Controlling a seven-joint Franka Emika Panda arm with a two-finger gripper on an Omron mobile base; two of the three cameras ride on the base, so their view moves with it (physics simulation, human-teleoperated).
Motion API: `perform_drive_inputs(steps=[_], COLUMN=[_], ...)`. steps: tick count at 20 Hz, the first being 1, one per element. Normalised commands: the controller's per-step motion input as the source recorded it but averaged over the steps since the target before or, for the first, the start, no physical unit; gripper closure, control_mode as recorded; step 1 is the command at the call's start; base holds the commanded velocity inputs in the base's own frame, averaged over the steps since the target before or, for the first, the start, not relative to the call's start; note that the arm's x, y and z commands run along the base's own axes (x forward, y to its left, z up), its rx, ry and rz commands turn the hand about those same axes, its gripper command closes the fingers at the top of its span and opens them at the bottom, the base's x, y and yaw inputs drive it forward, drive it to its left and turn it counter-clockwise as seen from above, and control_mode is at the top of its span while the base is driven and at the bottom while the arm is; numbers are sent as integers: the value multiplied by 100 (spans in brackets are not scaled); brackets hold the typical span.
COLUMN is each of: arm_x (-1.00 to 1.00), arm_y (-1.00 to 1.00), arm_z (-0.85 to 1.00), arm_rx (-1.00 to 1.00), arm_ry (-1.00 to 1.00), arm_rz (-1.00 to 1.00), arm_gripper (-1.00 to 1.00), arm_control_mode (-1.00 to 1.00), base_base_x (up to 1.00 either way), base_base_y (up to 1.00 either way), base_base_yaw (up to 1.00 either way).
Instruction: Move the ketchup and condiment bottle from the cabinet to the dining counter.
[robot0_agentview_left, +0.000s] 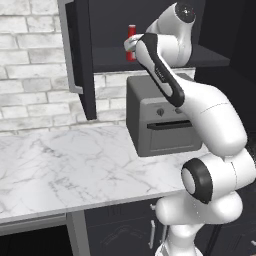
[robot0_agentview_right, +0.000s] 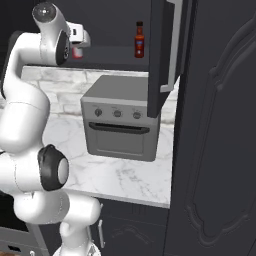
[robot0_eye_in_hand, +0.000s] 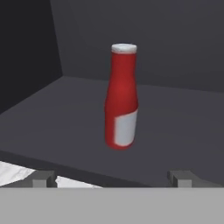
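The ketchup (robot0_eye_in_hand: 121, 98) is a small red squeeze bottle with a narrow neck, a whitish cap and a pale label low on its body. It stands upright on the dark shelf of the cabinet (robot0_agentview_left: 80, 60), long axis vertical, cap up, base flat on the shelf. In the hand view it sits a little right of centre, ahead of the end effector (robot0_eye_in_hand: 113, 178) and apart from it; the two dark fingertips (robot0_eye_in_hand: 43, 178) stand wide apart at the bottom of that view with nothing between them, so the end effector is open and empty.

In the left base view the ketchup (robot0_agentview_left: 131, 42) shows partly behind the white arm, near the left end of the open cabinet.

The condiment bottle (robot0_agentview_right: 139, 40) is darker, brown-red, with a black cap and a pale label. It also stands upright on the same shelf, cap up, well apart from the ketchup and nearer the open cabinet door (robot0_agentview_right: 162, 55).

Below the cabinet a grey toaster oven (robot0_agentview_right: 120, 122) sits on the marble desk (robot0_agentview_left: 65, 165) against the brick wall.
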Motion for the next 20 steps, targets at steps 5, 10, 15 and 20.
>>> perform_drive_inputs(steps=[5, 10, 15, 20], arm_x=[38, 31, 29, 19], arm_y=[0, 2, 0, 0], arm_z=[0, -1, 0, 0], arm_rx=[0, 0, 0, 0], arm_ry=[0, 0, 0, 0], arm_rz=[-1, -2, -1, 0], arm_gripper=[-100, -100, -100, -100], arm_control_mode=[-100, -100, -100, -100], base_base_x=[0, 0, 0, 0], base_base_y=[0, 0, 0, 0], base_base_yaw=[0, 0, 0, 0])
